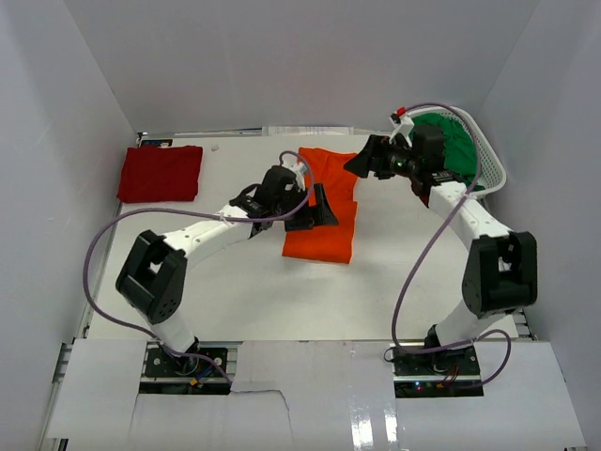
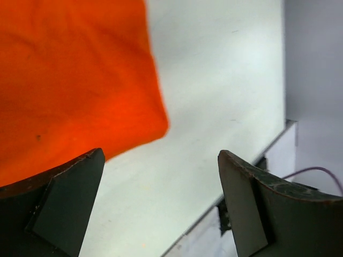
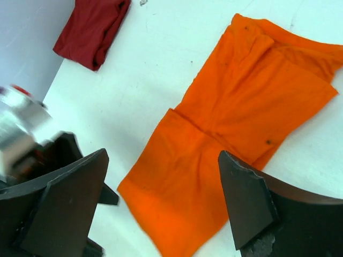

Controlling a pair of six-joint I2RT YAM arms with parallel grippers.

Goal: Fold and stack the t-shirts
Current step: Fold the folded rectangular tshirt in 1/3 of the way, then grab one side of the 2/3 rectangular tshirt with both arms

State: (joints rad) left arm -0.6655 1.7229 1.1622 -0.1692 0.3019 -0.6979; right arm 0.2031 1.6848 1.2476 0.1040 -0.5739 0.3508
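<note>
The white mesh basket (image 1: pixel 492 165) sits at the far right corner of the tabletop (image 1: pixel 244 282) with the green t-shirt (image 1: pixel 451 141) bunched inside it; the right arm's wrist blocks part of both from above. The orange t-shirt (image 1: pixel 324 211) lies mid-tabletop, folded into a long strip, and the dark red t-shirt (image 1: pixel 160 174) lies folded at the far left corner.

From overhead the left gripper (image 1: pixel 315 209) covers the strip's left edge. Its own camera shows the fingers (image 2: pixel 64 203) apart and empty over the orange edge and bare tabletop. The right gripper (image 3: pixel 163 160) hangs above the orange shirt with its fingers apart and nothing between them; its view also catches the red shirt. Purple cables (image 1: pixel 87 272) loop beside the arms.
</note>
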